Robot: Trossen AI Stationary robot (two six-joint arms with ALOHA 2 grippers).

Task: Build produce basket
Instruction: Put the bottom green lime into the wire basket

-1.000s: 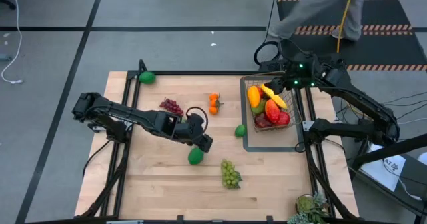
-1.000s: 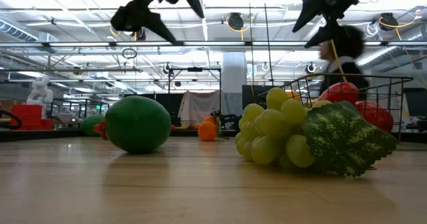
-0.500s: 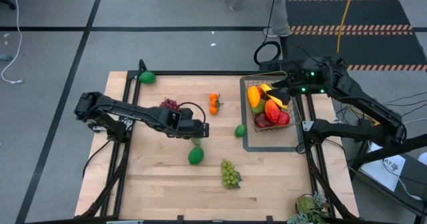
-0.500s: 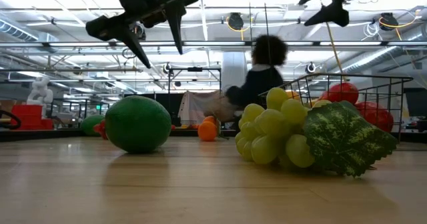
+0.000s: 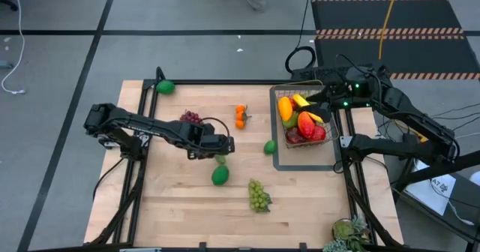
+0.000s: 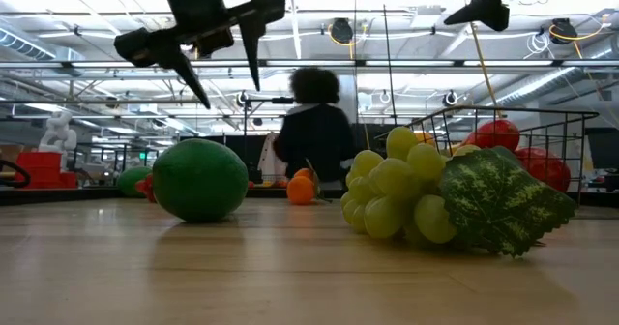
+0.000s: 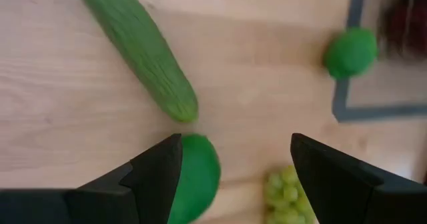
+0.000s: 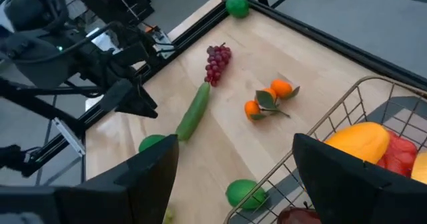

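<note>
Since the earlier frames the left gripper has come down a little, and the right gripper has risen a little over the basket.

From above, the left gripper hangs over the cucumber, with the green fruit just nearer the front edge and the green grapes farther front and right. The basket stands at the table's far right, filled with a mango, a banana and red fruit. The right gripper hovers at its far right rim. Purple grapes, oranges and a lime lie between the arms; another lime sits at the far left corner.

At table height, the left gripper hangs well above the green fruit, fingers spread and empty. A person stands behind.

The left wrist shows its fingers apart, holding nothing, the cucumber beyond them and the green fruit between them.

The right wrist shows its fingers apart and empty above the basket.
</note>
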